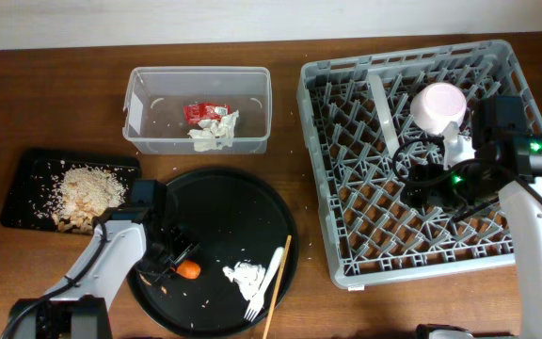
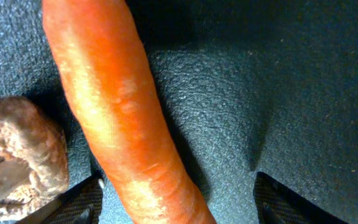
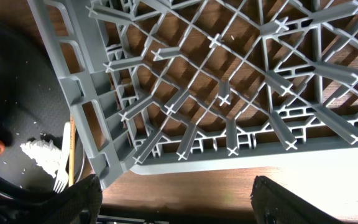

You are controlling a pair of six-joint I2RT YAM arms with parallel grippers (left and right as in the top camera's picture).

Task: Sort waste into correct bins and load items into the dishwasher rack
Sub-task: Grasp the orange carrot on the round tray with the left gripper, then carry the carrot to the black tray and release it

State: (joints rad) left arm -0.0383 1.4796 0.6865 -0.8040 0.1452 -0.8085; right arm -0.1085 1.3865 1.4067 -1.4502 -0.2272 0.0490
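Note:
The orange carrot [image 2: 114,118] lies on the round black tray [image 1: 219,202], between the fingers of my left gripper [image 2: 179,190]. The jaws stand open around the carrot, with a clear gap on the right side. A brown bit [image 2: 17,155] rests just left of the carrot. On the same tray lie a crumpled tissue [image 1: 245,275], the white fork [image 1: 266,287] and a chopstick [image 1: 278,282]. My right gripper [image 3: 176,193] hangs open and empty above the dishwasher rack [image 1: 346,268]. A pink bowl [image 1: 438,105] sits upturned in the rack.
The clear tub [image 1: 144,104] at the back holds a red wrapper [image 1: 203,111] and a tissue [image 1: 215,132]. A black rectangular tray [image 1: 26,165] at the left carries pale rice-like scraps [image 1: 87,193]. Bare wood table [image 3: 229,180] shows in front of the rack.

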